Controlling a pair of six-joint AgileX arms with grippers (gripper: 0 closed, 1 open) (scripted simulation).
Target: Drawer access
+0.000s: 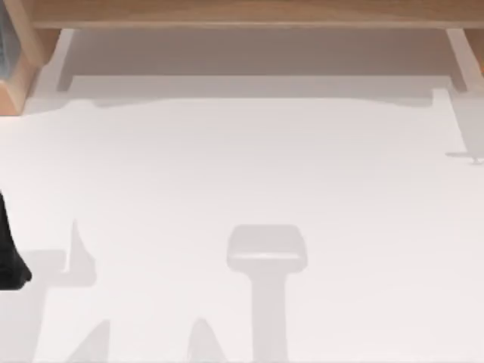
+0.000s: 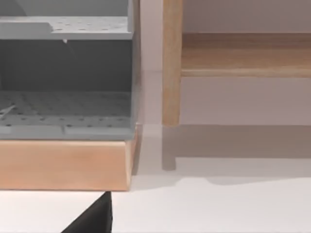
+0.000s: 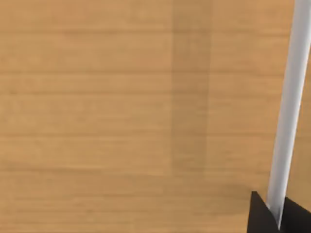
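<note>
A wooden drawer front point(image 3: 121, 121) stands very close in the right wrist view. A pale metal handle bar point(image 3: 290, 97) runs across it. My right gripper point(image 3: 278, 217) is at the bar's near end, its two dark fingertips point(image 3: 257, 216) pressed against either side of the bar with no gap showing. My left arm point(image 1: 9, 257) sits parked at the table's left edge. One of its dark fingertips point(image 2: 95, 218) shows low over the white table.
A wooden cabinet point(image 1: 242, 13) spans the back of the white table point(image 1: 249, 174). A grey perforated rack point(image 2: 68, 107) on a wooden base point(image 2: 63, 165) stands at the back left, beside a wooden leg point(image 2: 171, 73).
</note>
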